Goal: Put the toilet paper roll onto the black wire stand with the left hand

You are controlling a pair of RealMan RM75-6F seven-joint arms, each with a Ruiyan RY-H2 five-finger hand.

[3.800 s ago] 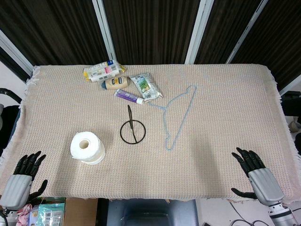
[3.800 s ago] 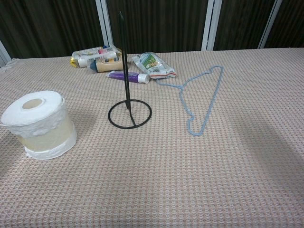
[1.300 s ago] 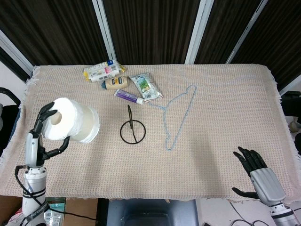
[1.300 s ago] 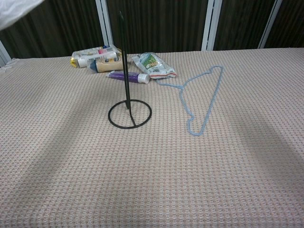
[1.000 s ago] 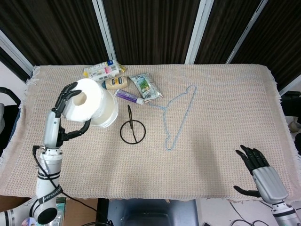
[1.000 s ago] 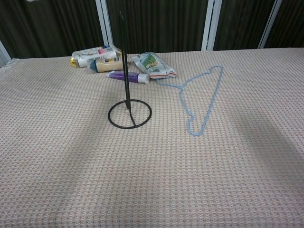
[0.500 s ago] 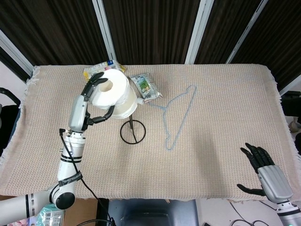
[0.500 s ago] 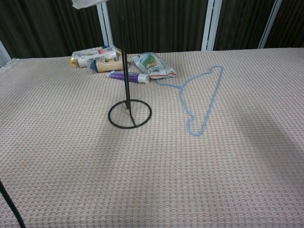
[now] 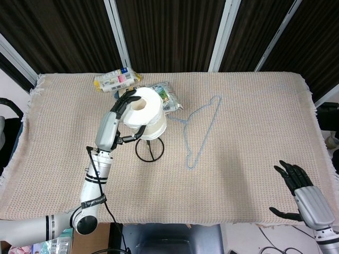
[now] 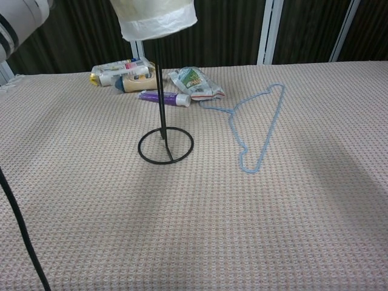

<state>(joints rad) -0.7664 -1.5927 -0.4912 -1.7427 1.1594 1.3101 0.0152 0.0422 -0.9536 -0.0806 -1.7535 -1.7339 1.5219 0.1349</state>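
Left hand [image 9: 117,120] has carried the toilet paper roll [image 9: 143,114] from the table's left edge to above the black wire stand [image 10: 163,121], still gripping it. Core looks roughly aligned with the rod; lowering is next. Right hand [image 9: 307,200] idle, fingers spread.

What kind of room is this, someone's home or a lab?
Most likely a lab test setup, not a home. A table under a woven cloth holds staged bits: a wire stand, a blue hanger, some toiletries. Robot arms work at it, the left hand holding a paper roll, dark curtains behind.
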